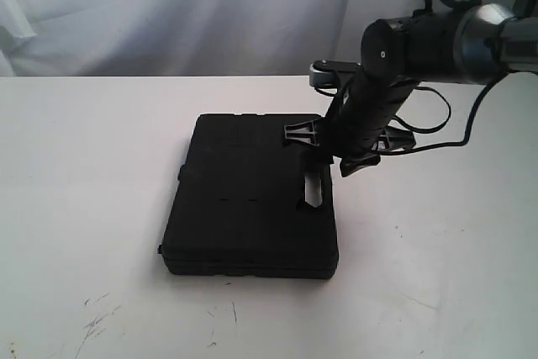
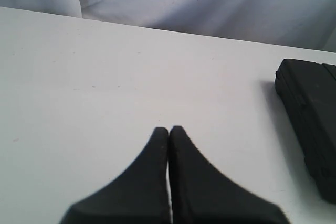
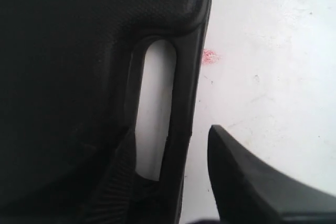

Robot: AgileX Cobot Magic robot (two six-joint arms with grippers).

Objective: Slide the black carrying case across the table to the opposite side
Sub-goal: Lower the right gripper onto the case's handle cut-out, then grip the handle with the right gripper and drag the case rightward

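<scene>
The black carrying case (image 1: 248, 195) lies flat on the white table (image 1: 92, 166), its handle slot (image 1: 313, 187) along its right side. My right gripper (image 1: 336, 160) reaches down onto that side and is open. In the right wrist view one finger (image 3: 123, 171) sits at the end of the handle slot (image 3: 155, 103). The other finger (image 3: 247, 177) hangs over bare table outside the handle bar (image 3: 184, 108), with a gap to it. The left gripper (image 2: 168, 129) is shut on nothing above the table (image 2: 105, 77), with the case (image 2: 310, 124) off to its side. It does not show in the exterior view.
A small red spot (image 3: 210, 56) marks the table just outside the handle. Dark scuffs (image 1: 97, 317) lie near the table's front edge. A white cloth backdrop (image 1: 168, 6) hangs behind the table. Black cables (image 1: 429, 119) trail from the right arm.
</scene>
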